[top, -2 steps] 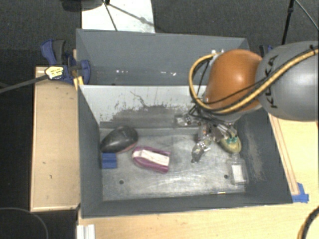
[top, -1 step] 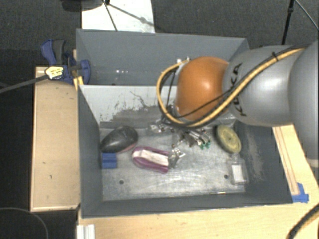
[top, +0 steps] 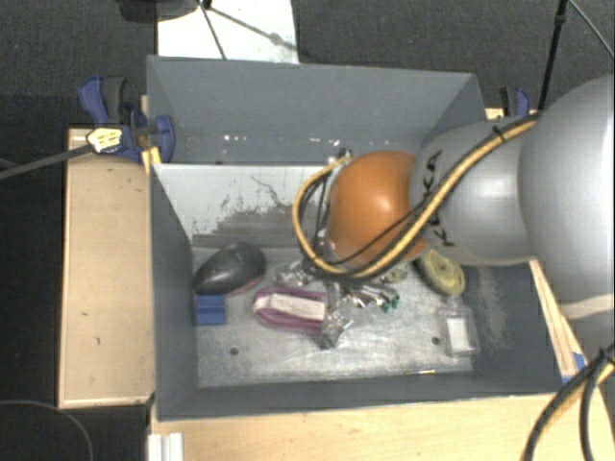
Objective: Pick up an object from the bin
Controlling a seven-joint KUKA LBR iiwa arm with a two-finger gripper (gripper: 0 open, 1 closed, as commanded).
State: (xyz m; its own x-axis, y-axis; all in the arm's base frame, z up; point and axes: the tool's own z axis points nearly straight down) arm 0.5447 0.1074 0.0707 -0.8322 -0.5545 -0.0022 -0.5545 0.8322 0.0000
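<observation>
Your gripper point(top: 335, 322) sits low mid-bin point(top: 174, 286), just beside 1 purple-and-white oblong thing point(top: 288, 307); you cannot tell how wide it stands.

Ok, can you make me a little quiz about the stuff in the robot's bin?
1. True or false: the small blue block lies close to the dark oval thing, at the left of the bin.
2. Which thing is nearest the gripper? A: the purple flat thing. B: a red ball. C: a green cup.
3. Fill in: the round yellowish thing lies on the bin's ____ side in this view.

Key: 1 true; 2 A; 3 right.
</observation>
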